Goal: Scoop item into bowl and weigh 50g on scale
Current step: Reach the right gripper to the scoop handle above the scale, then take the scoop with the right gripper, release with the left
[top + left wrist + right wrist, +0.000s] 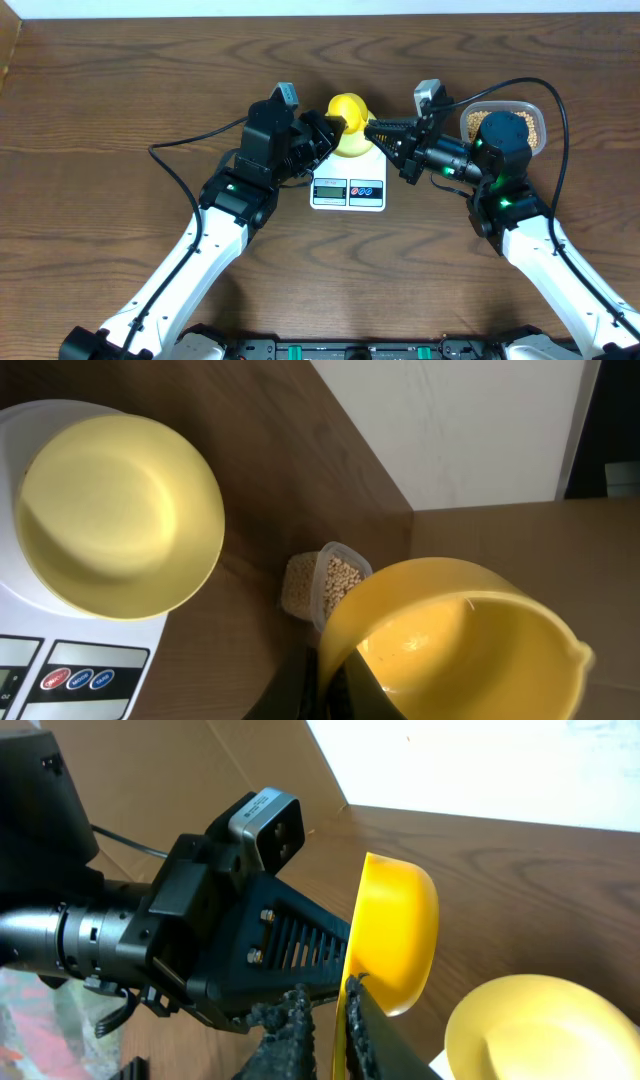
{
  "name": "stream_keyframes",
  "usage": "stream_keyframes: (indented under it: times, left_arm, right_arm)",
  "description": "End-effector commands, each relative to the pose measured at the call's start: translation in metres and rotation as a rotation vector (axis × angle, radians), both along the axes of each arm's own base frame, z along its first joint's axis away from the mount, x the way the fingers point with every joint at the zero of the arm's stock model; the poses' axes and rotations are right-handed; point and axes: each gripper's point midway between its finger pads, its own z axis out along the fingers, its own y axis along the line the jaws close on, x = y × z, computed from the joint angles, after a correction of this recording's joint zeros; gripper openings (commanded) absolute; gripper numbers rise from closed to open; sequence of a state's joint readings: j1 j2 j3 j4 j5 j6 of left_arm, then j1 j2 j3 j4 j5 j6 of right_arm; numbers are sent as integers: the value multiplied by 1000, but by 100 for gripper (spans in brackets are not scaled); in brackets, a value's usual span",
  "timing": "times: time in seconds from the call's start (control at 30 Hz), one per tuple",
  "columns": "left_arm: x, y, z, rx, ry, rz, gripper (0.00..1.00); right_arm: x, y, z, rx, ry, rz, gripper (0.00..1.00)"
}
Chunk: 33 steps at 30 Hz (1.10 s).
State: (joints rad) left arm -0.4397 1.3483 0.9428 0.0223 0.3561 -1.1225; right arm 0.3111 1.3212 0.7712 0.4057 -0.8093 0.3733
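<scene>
Bowl (pixel 120 515) atop scale (pixel 60 628); scoop (pixel 450 630) nearby

Tabletop (pixel 100 90): dark brown wood-grain surface that fills nearly the whole overhead view, its grain running left to right.
Wall (pixel 460 420): plain matt white, rising just behind the table's far edge.
Cardboard panel (pixel 500 540): brown and upright along one side of the table, meeting the wall at a corner.
Dark strip (pixel 612 430): black vertical band beside the wall; its nature cannot be told.
Light: soft and even, casting only faint shadows on the wood.
</scene>
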Motion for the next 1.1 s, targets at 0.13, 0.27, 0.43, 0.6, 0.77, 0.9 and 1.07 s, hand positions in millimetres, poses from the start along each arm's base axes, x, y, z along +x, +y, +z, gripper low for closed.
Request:
stream_keyframes:
  times: [0.13, 0.27, 0.43, 0.6, 0.77, 0.9, 1.07]
  left_arm:
    - [1, -1, 0, 2, -3, -2, 8]
    - [1, -1, 0, 2, -3, -2, 8]
    - [1, 0, 0, 5, -4, 4, 36]
    - [4, 1, 4, -1, -19, 10, 61]
    - [8, 6, 8, 40, -82, -15, 57]
    - [6, 4, 24, 152, -245, -108, 55]
    - [4, 17, 28, 243, -276, -92, 55]
  right_arm:
    - [4, 2, 3, -4, -2, -10, 2]
    - [4, 2, 3, -5, -2, -11, 1]
    - [6, 0, 3, -6, -4, -26, 1]
    - [12, -6, 6, 9, 5, -58, 1]
    - [22, -22, 5, 30, 48, -109, 1]
    - [31, -38, 2, 47, 98, -158, 1]
    - [37, -52, -8, 31, 164, -199, 1]
